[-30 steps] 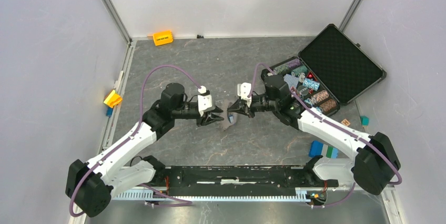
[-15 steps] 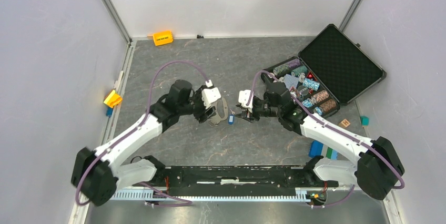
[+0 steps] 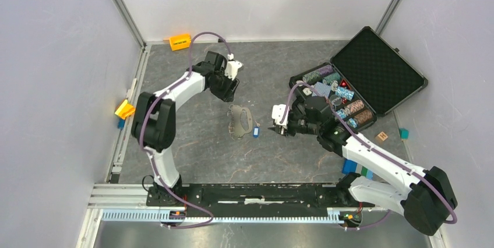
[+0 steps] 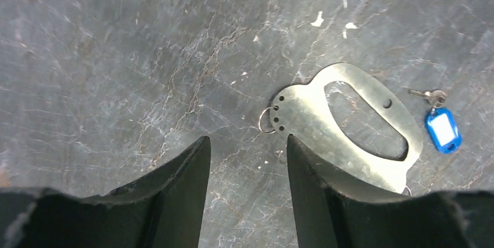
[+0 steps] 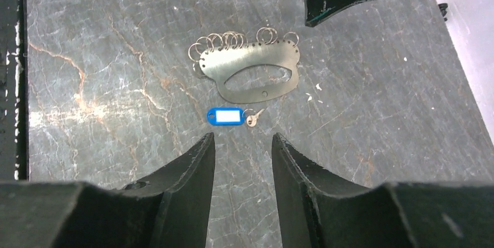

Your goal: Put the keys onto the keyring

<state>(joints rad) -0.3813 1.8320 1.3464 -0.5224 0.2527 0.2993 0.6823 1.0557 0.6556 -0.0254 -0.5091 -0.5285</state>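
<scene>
Flat on the grey worktop (image 3: pixel 204 149) near the middle of the top view: a steel keyring plate (image 3: pixel 233 121) with a row of split rings (image 5: pixel 233 39) along one edge, and just beside its lower right corner a single blue-tagged key (image 3: pixel 255 131), apparently clear of plate and rings alike. Not yet threaded on. Just right of that key in the top view, the right gripper (image 3: pixel 275 127), parted to a middling gap and holding nothing. Close by, just off the plate's upper left end, the left gripper (image 3: pixel 227 89), likewise parted and empty. Nearer arm to the key in the top view: the right. In the right wrist view, key dead ahead, above the finger gap and near its centre line, with the plate beyond it and the rings on the plate's far edge toward the top of the frame. Long axis of tag and key running left to right across that frame, in line with the fingers' closing direction, so probably calling for a wrist turn before a pinch across the tag's narrow width. In the left wrist view, plate right of centre, key out near the right edge, one end ring just up and right of the finger gap. Probably well placed for steadying the plate or a ring during the threading.
</scene>
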